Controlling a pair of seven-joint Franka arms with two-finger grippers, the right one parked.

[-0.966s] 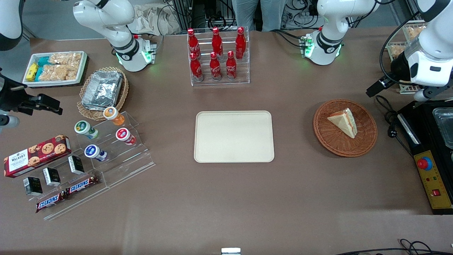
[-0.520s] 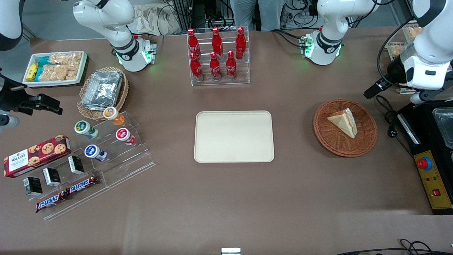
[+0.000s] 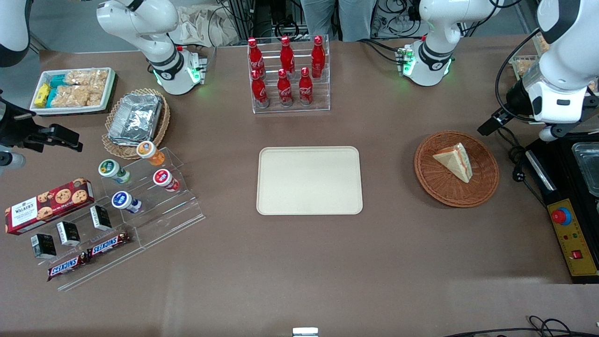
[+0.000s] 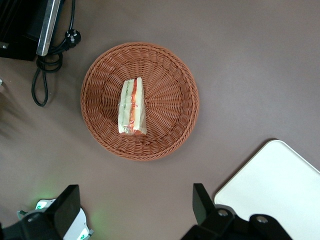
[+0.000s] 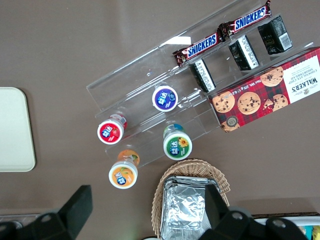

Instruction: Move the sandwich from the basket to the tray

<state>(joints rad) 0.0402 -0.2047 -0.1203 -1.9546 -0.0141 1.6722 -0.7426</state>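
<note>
The sandwich (image 3: 454, 161) (image 4: 132, 107) lies in the reddish-brown wicker basket (image 3: 456, 169) (image 4: 139, 100), red and green filling stripes showing along its cut edge. The basket sits on the brown worktop (image 3: 299, 252) toward the working arm's end — well apart from the cream tray (image 3: 309, 180) (image 4: 278, 178). The claw (image 4: 135, 207) hangs above the basket, fingers spread wide and holding nothing.

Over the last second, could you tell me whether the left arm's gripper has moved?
Yes. In the front view the gripper has edged toward the basket, jaws open, above the table beside the sandwich.
</note>
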